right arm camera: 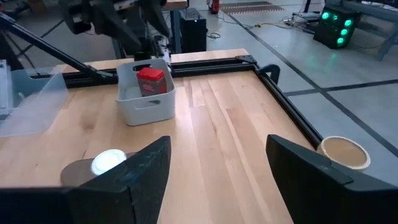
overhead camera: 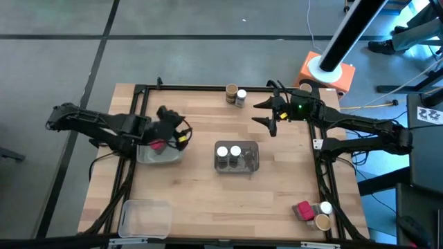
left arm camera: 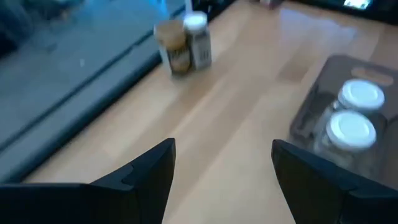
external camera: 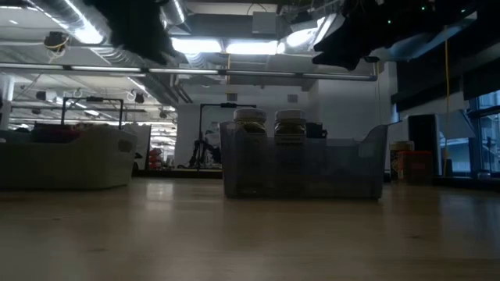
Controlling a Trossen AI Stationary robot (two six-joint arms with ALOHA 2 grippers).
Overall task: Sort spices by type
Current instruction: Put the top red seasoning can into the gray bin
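My left gripper is open and empty above the far side of a grey tray, which holds one red packet. My right gripper is open and empty above bare wood, right of the table's middle. A clear tray at the centre holds two white-lidded jars. A tan-lidded jar and a white-lidded jar stand at the far edge. A red packet, a white-lidded jar and a tan-lidded jar stand at the near right corner.
An empty clear tray sits at the near left corner. A black frame runs along the table's edges. An orange-and-white base stands beyond the far right corner. Bare wood lies between the trays and along the near edge.
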